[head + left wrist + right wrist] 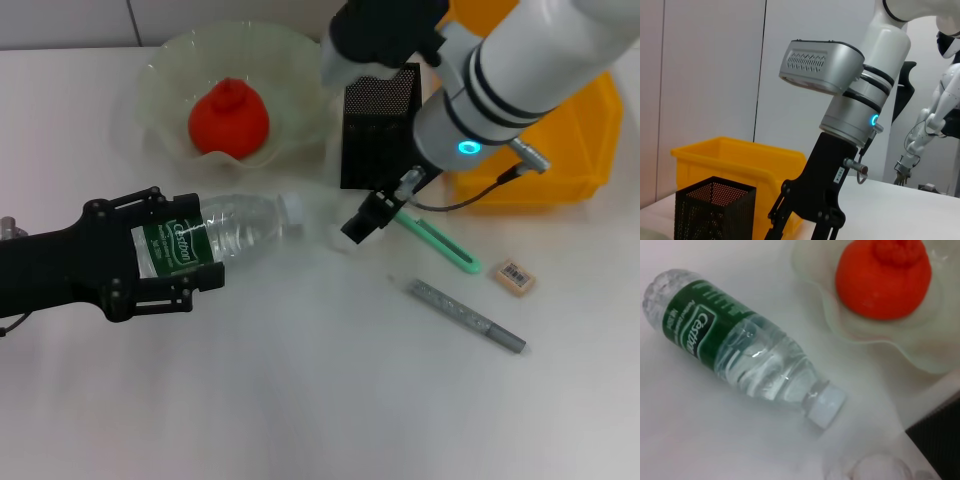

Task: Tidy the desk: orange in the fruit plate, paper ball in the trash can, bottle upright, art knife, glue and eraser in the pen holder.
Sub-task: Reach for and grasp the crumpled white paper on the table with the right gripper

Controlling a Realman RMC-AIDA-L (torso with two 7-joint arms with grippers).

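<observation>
The orange [228,118] sits in the pale-green fruit plate [290,60]. The bottle [240,226] lies on its side, cap towards the pen holder [378,128]. My left gripper [170,245] is open high above its labelled end; the right wrist view shows the bottle [740,345] on the table with nothing touching it. My right gripper [362,222] hangs in front of the pen holder, just over the white paper ball [880,469]. Right of it lie the green art knife [440,240], the grey glue stick [465,315] and the eraser [515,276].
The yellow trash can [570,150] stands at the back right, behind my right arm and beside the pen holder. The left wrist view shows the right gripper [810,210], the mesh cup [715,210] and the yellow bin [740,160].
</observation>
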